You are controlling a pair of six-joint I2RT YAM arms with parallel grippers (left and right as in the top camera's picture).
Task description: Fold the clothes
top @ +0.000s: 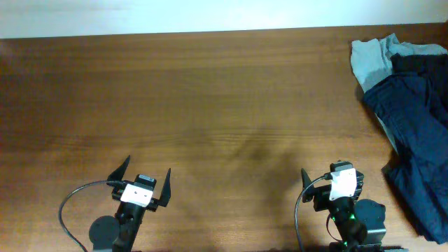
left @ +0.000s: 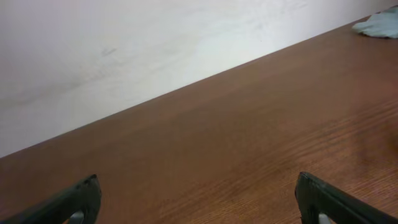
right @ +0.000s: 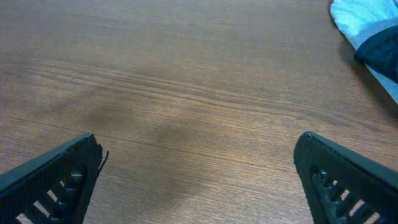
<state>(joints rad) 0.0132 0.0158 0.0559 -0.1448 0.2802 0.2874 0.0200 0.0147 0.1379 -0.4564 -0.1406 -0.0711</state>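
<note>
The left end effector (left: 198, 182) stands wide, its two black fingers (left: 78, 200) far apart at the lower corners of the left wrist view, with nothing between them but bare wood. The right end effector (right: 198, 139) is also spread wide and holds nothing. Its ribbed black fingers (right: 59, 174) frame an empty stretch of the brown wooden counter (top: 210, 105).

Seen from overhead, both arms sit at the near edge of the counter, the left one low and left of centre, the right one low and right of centre. A thin black cable (top: 70, 198) loops out beside the left arm.

The clothes lie in a loose, unfolded heap at the far right edge of the counter, well apart from the left end effector and nearer the right one, though touching neither. The crumpled dark navy blue fabric garment (top: 413, 119) takes up most of the heap, running down the right side. The pale grey-blue soft garment (top: 369, 59) lies bunched at the heap's upper left corner, touching the navy one. A darker, near-black piece of fabric (top: 423, 64) lies at the top of the heap — just beside the pale one. A plain white wall (left: 124, 50) rises behind the counter's far edge.
</note>
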